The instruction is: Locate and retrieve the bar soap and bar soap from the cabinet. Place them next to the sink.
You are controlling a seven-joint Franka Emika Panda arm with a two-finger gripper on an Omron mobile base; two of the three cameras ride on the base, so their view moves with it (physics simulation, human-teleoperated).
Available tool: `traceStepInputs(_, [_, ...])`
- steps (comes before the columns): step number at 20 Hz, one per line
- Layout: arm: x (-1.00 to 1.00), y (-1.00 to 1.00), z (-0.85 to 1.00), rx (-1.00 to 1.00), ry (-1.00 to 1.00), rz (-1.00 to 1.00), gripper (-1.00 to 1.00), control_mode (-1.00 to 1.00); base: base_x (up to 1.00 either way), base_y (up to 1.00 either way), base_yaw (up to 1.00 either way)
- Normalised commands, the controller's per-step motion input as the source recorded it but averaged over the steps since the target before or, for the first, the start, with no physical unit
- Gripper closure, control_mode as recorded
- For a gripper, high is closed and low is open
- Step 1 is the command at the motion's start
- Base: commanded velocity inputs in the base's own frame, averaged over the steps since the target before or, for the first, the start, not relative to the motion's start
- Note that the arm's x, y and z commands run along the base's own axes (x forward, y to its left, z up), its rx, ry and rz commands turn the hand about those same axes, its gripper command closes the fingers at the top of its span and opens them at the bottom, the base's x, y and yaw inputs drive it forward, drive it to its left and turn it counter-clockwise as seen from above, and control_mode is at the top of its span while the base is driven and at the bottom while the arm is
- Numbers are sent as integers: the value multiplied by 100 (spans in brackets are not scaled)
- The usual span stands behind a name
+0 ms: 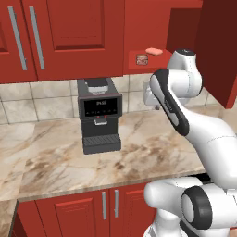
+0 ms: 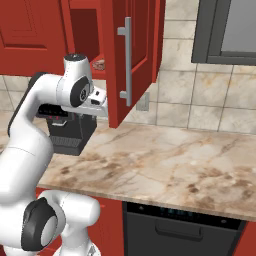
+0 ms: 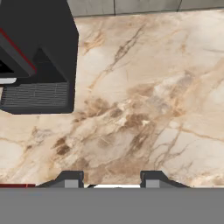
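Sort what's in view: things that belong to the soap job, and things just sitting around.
Job:
- salmon-pink bar soap, on the open cabinet's shelf
- reddish-brown bar soap, on the same shelf, nearer the front
- cabinet, door swung open
- gripper, nothing between its fingers

Just there:
- coffee machine on the counter
- dishwasher below

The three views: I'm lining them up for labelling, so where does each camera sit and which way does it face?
Left base view: behind the arm's left, facing the coffee machine and open cabinet with both soaps; arm at right.
Right base view: behind its right, facing the cabinet door; arm at left.
Hand view: on the hand, looking down at the counter; fingertips at bottom.
Shared: coffee machine, counter.
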Motion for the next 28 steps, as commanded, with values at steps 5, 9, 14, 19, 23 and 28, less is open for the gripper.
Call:
traceStepInputs(5, [-12, 1, 0, -2, -1, -1, -100, -100, 0, 0, 0])
traceStepInputs(9, [-25, 3, 1, -4, -10, 0, -100, -100, 0, 0, 0])
traceStepInputs(14, [-7, 2, 8, -9, -24, 0, -100, -100, 0, 0, 0])
traceStepInputs(19, [0, 0, 14, -6, -19, 0, -100, -100, 0, 0, 0])
traceStepInputs(23, [3, 0, 9, -1, -4, 0, -100, -100, 0, 0, 0])
traceStepInputs(28, [7, -7, 18, 0, 0, 0, -100, -100, 0, 0, 0])
